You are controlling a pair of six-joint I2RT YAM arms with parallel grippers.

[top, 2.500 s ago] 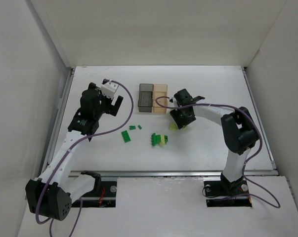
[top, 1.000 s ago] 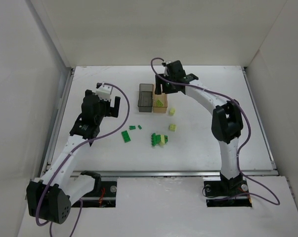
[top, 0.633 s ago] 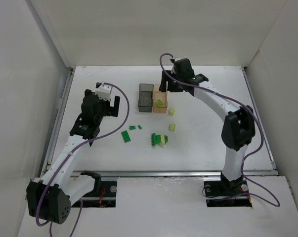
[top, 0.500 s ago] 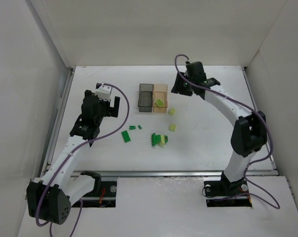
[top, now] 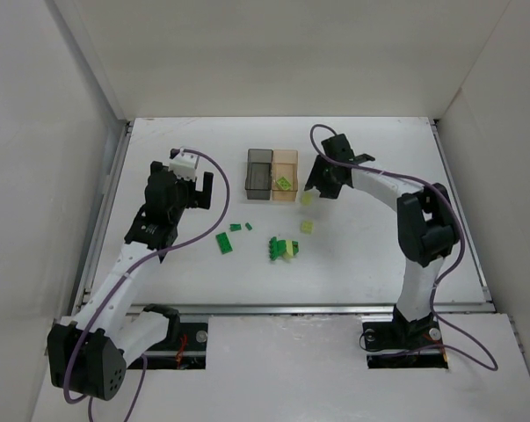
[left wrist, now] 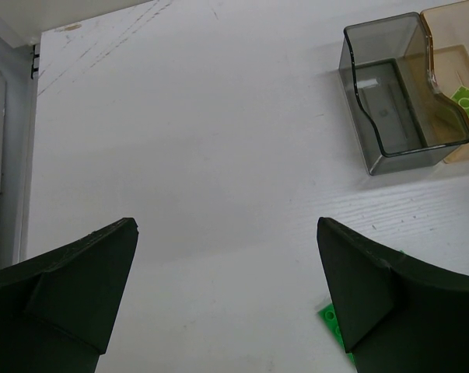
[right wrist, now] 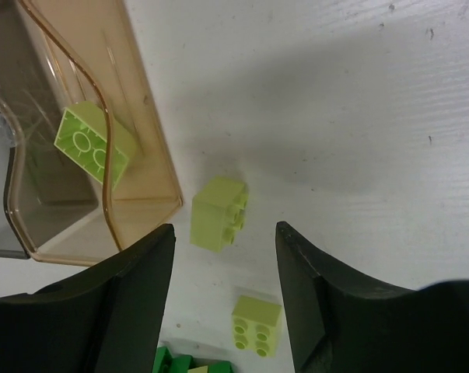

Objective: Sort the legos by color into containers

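The smoky grey bin [top: 259, 173] and the orange-tan bin [top: 285, 167] stand side by side at the back centre. One pale yellow-green lego [top: 284, 183] lies in the orange-tan bin [right wrist: 145, 128]; it also shows in the right wrist view [right wrist: 94, 144]. My right gripper [top: 315, 187] is open and empty, just right of that bin, above a loose pale lego [right wrist: 218, 212], with another [right wrist: 256, 325] nearer. My left gripper [top: 201, 195] is open and empty, left of the bins. The grey bin [left wrist: 393, 109] looks empty. Dark green legos [top: 224, 243] lie on the table.
A small pile of dark green and pale legos [top: 284, 249] lies in front of the bins. Two tiny dark green pieces [top: 241, 227] lie left of it. White walls enclose the table on three sides.
My right gripper left the pale lego in the orange-tan bin, swung right and back, then came down beside the bin over the loose pale legos. The left arm barely moved.
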